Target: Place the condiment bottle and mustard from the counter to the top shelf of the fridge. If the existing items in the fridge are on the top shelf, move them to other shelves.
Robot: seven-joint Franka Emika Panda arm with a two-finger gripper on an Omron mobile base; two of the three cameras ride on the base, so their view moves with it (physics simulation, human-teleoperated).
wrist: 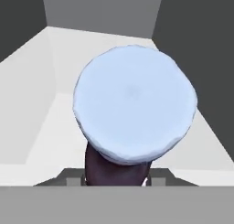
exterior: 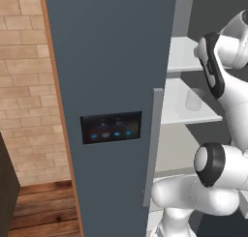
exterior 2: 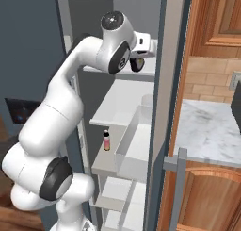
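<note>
The condiment bottle (wrist: 132, 104) shows from above in the hand view, its pale lilac cap close to the camera and its dark maroon body below. My gripper (wrist: 116, 178) is shut on that body. The arm reaches into the open fridge (exterior: 106, 62), and the hand (exterior 2: 142, 48) hangs just over the top shelf (exterior 2: 141, 74), whose white board (wrist: 68, 49) lies under the bottle. A clear glass (exterior: 193, 99) stands on the shelf below. A small bottle (exterior 2: 107, 140) with a dark tip and pinkish-red body stands on a lower shelf; I cannot tell whether it is the mustard.
The fridge door (exterior: 111, 129), with its dark lit panel and grey handle (exterior: 154, 144), stands closed on the left. A clear bin (exterior 2: 132, 147) sits on a lower shelf. The marbled counter (exterior 2: 207, 126) with wooden fronts lies to the right, under a brick wall.
</note>
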